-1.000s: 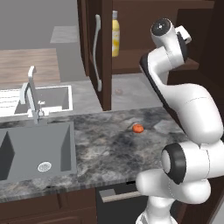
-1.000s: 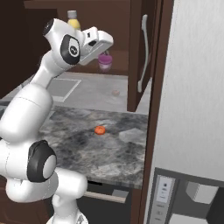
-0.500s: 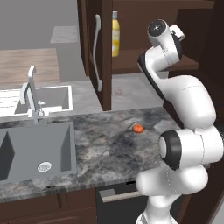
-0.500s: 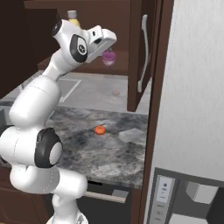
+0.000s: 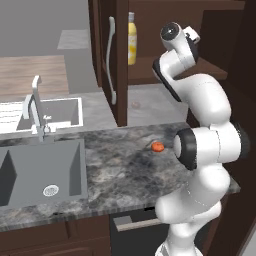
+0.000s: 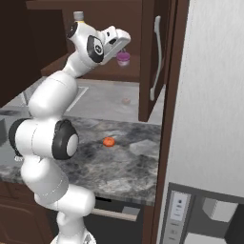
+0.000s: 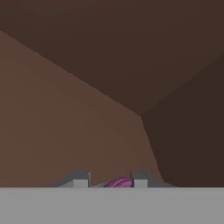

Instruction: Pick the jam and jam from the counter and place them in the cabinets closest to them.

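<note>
My gripper is shut on the pinkish-purple jam and holds it just above the brown shelf inside the open dark cabinet. In the hand view the jam's purple top sits between the two finger tips, with the cabinet's brown inner walls ahead. In the left base view the arm's hand reaches into the same cabinet, its open door to the left. I cannot pick out a bright red jam.
A flattish orange-red fruit lies on the marbled counter. A yellow bottle stands on the shelf. A small pale round thing lies under the cabinet. Sink and faucet are at left; a white appliance stands right.
The arm has lifted and pushed the held jam up and farther into the cabinet, over the shelf. The base and the things on the counter have not moved.
</note>
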